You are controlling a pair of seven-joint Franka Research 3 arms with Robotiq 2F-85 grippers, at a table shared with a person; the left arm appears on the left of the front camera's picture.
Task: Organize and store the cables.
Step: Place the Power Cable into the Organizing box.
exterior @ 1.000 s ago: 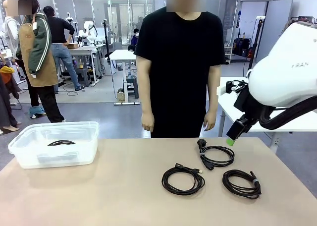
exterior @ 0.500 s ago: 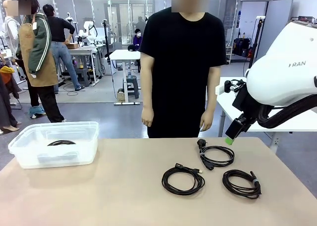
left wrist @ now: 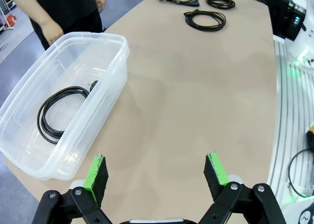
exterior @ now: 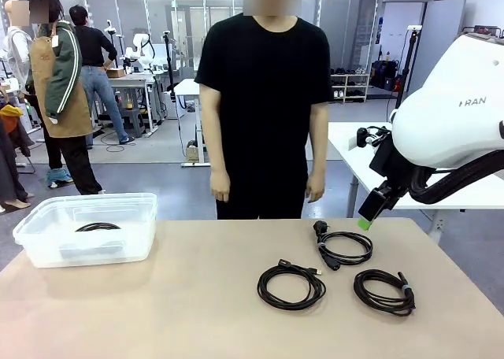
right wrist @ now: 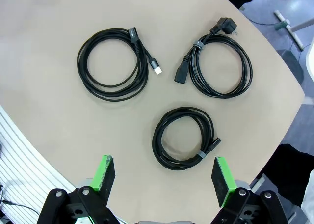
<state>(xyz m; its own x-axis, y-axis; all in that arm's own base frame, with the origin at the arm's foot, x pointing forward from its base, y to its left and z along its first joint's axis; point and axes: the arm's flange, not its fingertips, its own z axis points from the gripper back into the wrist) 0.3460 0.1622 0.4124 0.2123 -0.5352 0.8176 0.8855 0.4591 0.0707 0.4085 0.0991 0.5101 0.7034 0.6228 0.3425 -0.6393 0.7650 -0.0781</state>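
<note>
The right hand point(right wrist: 162, 160) is hovering spread over the loose cables point(right wrist: 158, 138), probably choosing one; the left hand point(left wrist: 156, 157), also spread, is hanging by the bin point(left wrist: 100, 111).

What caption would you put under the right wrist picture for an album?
Three coiled black cables lie apart on the tan table beneath the right arm's open jaws.

My right arm point(exterior: 453, 115) wears a smooth white shell with grey lettering; a thick black hose point(exterior: 465, 182) runs beneath it. My left gripper point(left wrist: 157, 174) and right gripper point(right wrist: 162, 174) are black bolted linkages tipped with green pads point(left wrist: 95, 172).
</note>
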